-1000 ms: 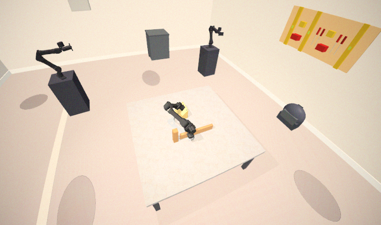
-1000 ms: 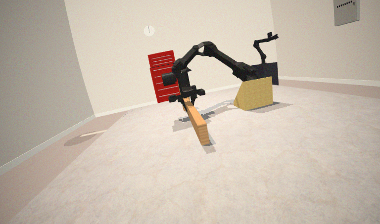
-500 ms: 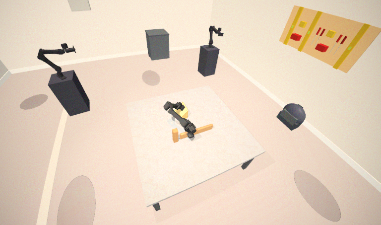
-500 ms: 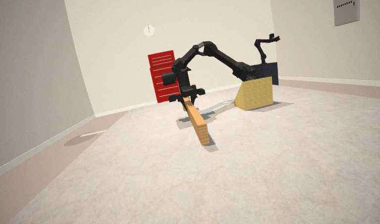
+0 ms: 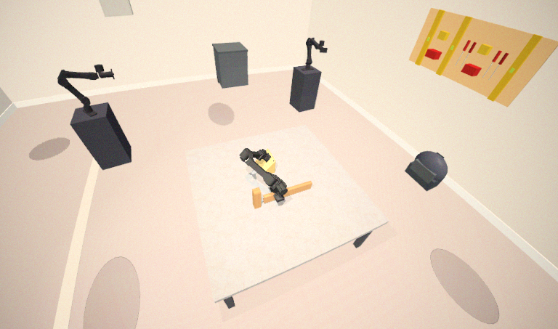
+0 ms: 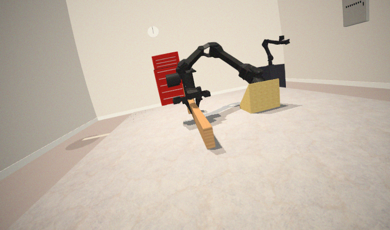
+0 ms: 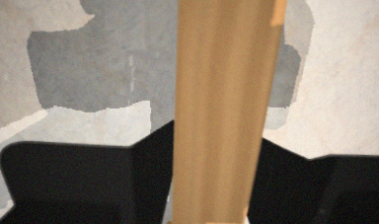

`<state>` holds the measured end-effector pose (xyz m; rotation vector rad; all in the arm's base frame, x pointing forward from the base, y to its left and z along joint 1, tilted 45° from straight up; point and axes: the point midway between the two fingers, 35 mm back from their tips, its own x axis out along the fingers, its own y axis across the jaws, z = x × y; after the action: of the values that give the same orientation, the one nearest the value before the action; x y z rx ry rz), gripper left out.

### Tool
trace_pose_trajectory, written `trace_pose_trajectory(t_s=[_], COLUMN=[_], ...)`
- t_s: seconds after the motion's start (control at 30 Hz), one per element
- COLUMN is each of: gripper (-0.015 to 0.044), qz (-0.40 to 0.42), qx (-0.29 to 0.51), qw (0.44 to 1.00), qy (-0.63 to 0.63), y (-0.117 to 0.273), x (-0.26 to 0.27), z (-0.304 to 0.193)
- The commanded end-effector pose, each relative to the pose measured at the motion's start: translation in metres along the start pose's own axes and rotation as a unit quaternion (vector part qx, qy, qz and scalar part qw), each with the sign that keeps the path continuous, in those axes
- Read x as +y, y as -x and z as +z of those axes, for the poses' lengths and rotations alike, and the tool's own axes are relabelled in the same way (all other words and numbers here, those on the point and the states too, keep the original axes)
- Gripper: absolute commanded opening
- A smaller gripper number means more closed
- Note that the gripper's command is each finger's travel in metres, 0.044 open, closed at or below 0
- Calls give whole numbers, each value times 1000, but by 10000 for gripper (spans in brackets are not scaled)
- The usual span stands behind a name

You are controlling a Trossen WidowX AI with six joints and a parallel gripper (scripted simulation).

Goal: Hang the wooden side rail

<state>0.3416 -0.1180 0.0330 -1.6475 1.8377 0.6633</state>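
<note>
The wooden side rail (image 5: 300,188) (image 6: 203,120) (image 7: 222,86) runs through my gripper (image 5: 279,197) (image 6: 194,106) (image 7: 202,128), which is shut on it between the rail's middle and its hook end. The headboard post (image 5: 256,198) stands upright on the table, close to the rail's hook end. A small pale grey sliver, apparently the steel hooks, shows between rail and post in the top view. Whether the hooks sit on the pins cannot be told; the slot and pins are hidden. The rail's far end is down at the table, close to its shadow.
My arm's base is at a yellow block (image 5: 269,164) (image 6: 263,96) on the table (image 5: 246,259) (image 6: 172,187). The arm reaches over from there to the rail. Other arms on dark pedestals (image 5: 102,138) (image 5: 305,89) stand away from the table on the floor.
</note>
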Motion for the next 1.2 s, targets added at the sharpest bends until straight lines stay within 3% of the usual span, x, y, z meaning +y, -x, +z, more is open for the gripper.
trace_pose_trajectory(t_s=[0.0,1.17], gripper=[0,0], qz=[-6,-6], qx=[-1,-1], qw=[1000,1000], qy=[1,1], y=[6,10], x=[-2,-2], z=[1,0])
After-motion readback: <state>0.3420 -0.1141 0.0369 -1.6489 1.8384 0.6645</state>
